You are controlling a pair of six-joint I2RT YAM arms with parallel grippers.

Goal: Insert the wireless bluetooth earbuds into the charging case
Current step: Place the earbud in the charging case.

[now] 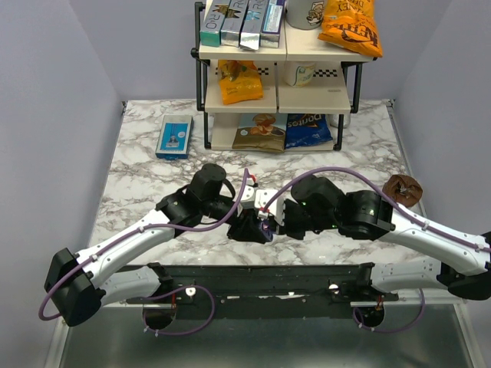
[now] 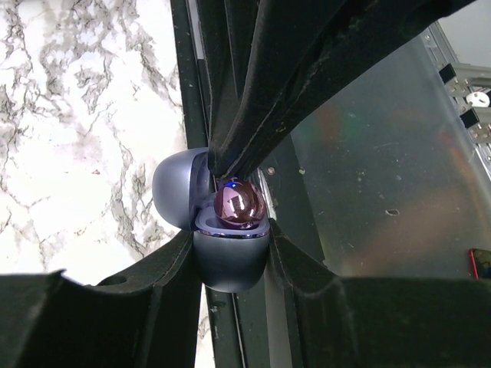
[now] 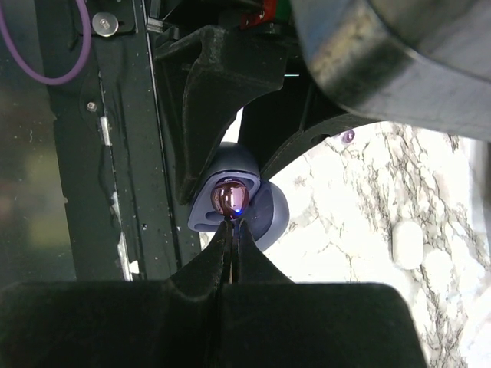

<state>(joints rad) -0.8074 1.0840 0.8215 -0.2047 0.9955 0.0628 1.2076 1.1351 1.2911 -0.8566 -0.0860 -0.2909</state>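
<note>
The charging case [image 2: 230, 264] is a small bluish-grey oval. Its lid [image 2: 176, 188] is hinged open. My left gripper [image 2: 230, 253] is shut on the case body and holds it above the table's near edge. A glossy purple earbud [image 2: 238, 205] with a small blue light sits in the case. My right gripper [image 3: 234, 228] is shut, and its tips touch the earbud [image 3: 229, 198] from above. A second small purple earbud [image 3: 347, 136] lies on the marble. In the top view both grippers [image 1: 257, 226] meet and partly hide the case.
A blue rectangular box [image 1: 174, 136] lies at the back left. A shelf [image 1: 276, 92] of snack bags stands at the back. A brown round object [image 1: 403, 189] sits at the right. A black rail [image 1: 261, 280] runs along the near edge.
</note>
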